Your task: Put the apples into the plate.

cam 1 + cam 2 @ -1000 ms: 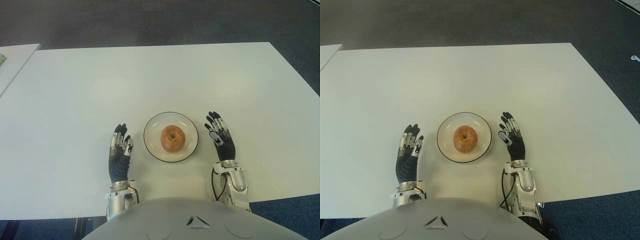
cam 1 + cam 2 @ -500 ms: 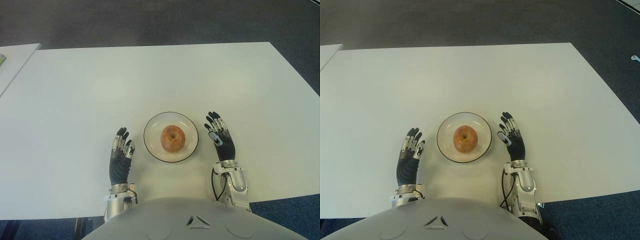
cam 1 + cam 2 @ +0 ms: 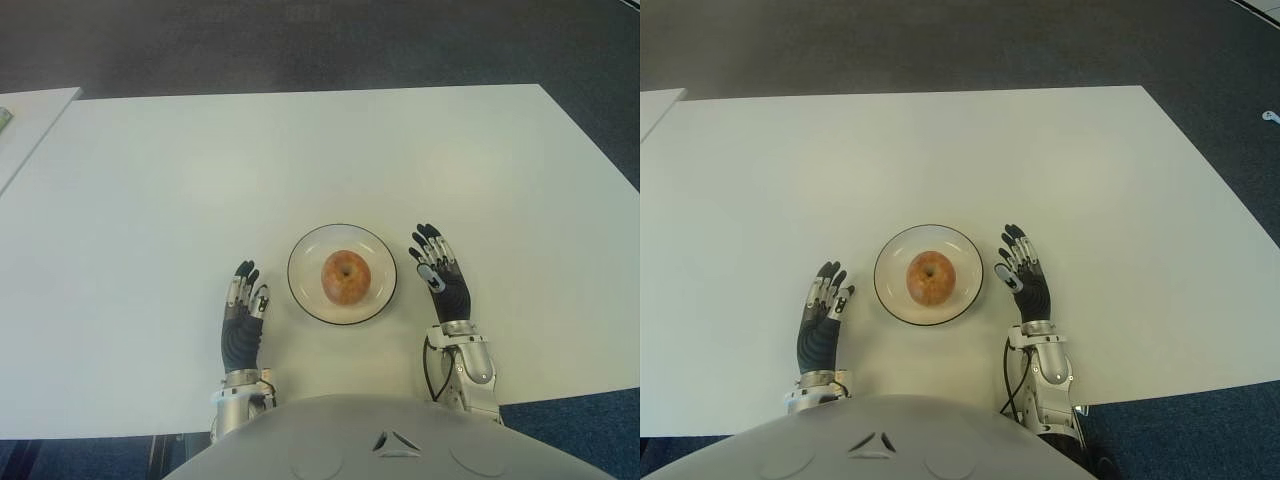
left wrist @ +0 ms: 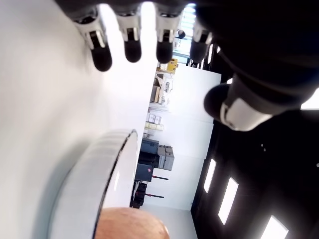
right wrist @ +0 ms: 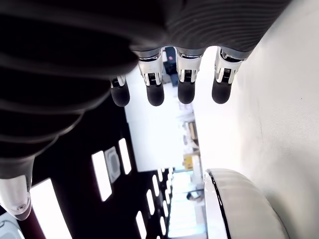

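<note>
White laminate makes up the broad rectangular table (image 3: 300,150) on which everything is laid out, with dark carpeted floor (image 3: 300,40) seen beyond its far edge. At the left, the left hand (image 3: 241,315), a black-and-silver robotic hand of several jointed fingers, is seen palm-inward with its fingers (image 4: 132,47) extended and only slightly relaxed; nothing is held in it, and whether it touches the table cannot be told. Just beyond the thumb side of those fingers, a narrow strip of bare table away, the round white plate with a thin dark rim (image 3: 305,290) is placed, and its curved edge (image 4: 107,164) is seen close by in the left wrist view. At the middle of the plate, clear of the rim on every side, the single red-and-yellow apple (image 3: 345,275) is seated with its stem dimple turned upward; its reddish skin (image 4: 132,224) is also caught in the left wrist view. On the far side of the plate from the left fingers, the right hand (image 3: 440,280) is shown near the rim, its black fingers (image 5: 185,89) likewise held straight and spread, with nothing grasped; the plate's white edge (image 5: 224,199) is seen just past the fingertips in the right wrist view.
</note>
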Action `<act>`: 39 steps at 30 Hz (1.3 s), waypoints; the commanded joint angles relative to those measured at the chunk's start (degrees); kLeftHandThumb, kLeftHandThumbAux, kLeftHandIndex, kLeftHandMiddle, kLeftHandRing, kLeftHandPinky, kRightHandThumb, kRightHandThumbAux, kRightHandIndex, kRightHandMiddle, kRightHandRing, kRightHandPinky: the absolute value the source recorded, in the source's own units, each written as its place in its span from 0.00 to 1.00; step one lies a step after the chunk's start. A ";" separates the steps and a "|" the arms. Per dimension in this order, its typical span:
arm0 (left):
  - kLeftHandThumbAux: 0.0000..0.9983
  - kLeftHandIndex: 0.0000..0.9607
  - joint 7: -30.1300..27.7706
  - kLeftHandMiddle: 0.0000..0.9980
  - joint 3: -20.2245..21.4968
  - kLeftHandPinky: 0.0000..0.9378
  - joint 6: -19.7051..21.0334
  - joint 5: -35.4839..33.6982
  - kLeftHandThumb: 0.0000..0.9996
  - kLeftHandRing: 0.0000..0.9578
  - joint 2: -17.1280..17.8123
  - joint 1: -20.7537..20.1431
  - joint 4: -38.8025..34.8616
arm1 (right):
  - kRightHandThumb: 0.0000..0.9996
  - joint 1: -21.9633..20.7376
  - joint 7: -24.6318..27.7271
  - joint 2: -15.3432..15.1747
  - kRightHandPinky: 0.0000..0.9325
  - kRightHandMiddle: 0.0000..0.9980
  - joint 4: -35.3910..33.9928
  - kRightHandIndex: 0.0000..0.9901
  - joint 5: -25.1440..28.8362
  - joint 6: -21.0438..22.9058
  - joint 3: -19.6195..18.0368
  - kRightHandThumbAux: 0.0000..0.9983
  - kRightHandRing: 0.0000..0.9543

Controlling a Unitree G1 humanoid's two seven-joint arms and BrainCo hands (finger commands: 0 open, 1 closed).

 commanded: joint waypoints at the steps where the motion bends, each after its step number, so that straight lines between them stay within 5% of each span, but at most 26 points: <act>1: 0.52 0.05 1.06 0.04 -0.36 0.00 0.55 2.20 0.15 0.00 -2.50 -0.57 2.38 | 0.11 2.70 0.19 -0.29 0.00 0.00 2.04 0.00 0.19 2.75 -0.10 0.52 0.00; 14: 0.54 0.02 1.22 0.00 1.47 0.00 0.16 6.18 0.06 0.00 -1.56 -2.14 7.37 | 0.12 3.35 -0.42 -0.20 0.00 0.00 0.43 0.00 -0.22 4.20 0.22 0.53 0.00; 39: 0.54 0.07 0.46 0.01 2.34 0.00 -2.78 5.02 0.07 0.00 -2.70 -3.43 10.51 | 0.13 4.02 0.68 -0.99 0.00 0.00 -0.42 0.00 0.60 4.95 -0.15 0.53 0.00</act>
